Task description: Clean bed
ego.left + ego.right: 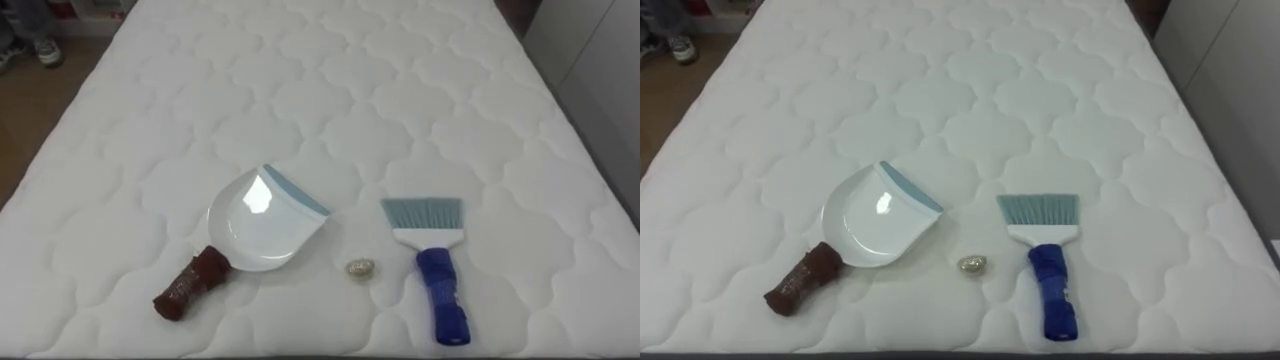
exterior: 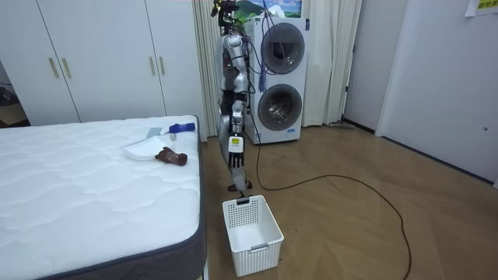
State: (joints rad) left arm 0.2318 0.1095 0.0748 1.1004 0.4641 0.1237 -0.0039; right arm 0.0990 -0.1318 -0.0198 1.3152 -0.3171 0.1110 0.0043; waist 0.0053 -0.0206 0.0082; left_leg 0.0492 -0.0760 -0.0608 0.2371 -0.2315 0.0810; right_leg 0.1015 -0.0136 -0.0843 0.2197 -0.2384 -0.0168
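Preparation is the step we read here: the robot stands at the edge of the bed with nothing picked up. Its left robot hand hangs at its side, fingers relaxed and pointing down, empty. The tools lie on the bed forward of that robot hand and above its level, close to the near edge. The dustpan is on the robot hand's own side, the scrap lies near the pan toward the robot's right, and the brush lies farther right again; none of them touch. We judge the next move calls for raising the robot hand over the edge and closing it round the dustpan's brown handle, which points back toward the robot. The brush needs a grip of its own before the scrap can be swept in. A white basket sits on the floor below the robot hand, a likely place for emptying. The scrap looks small, crumpled and shiny, like balled foil. The dustpan is glossy white with a pale blue lip, and the brush is blue-handled with pale bristles.
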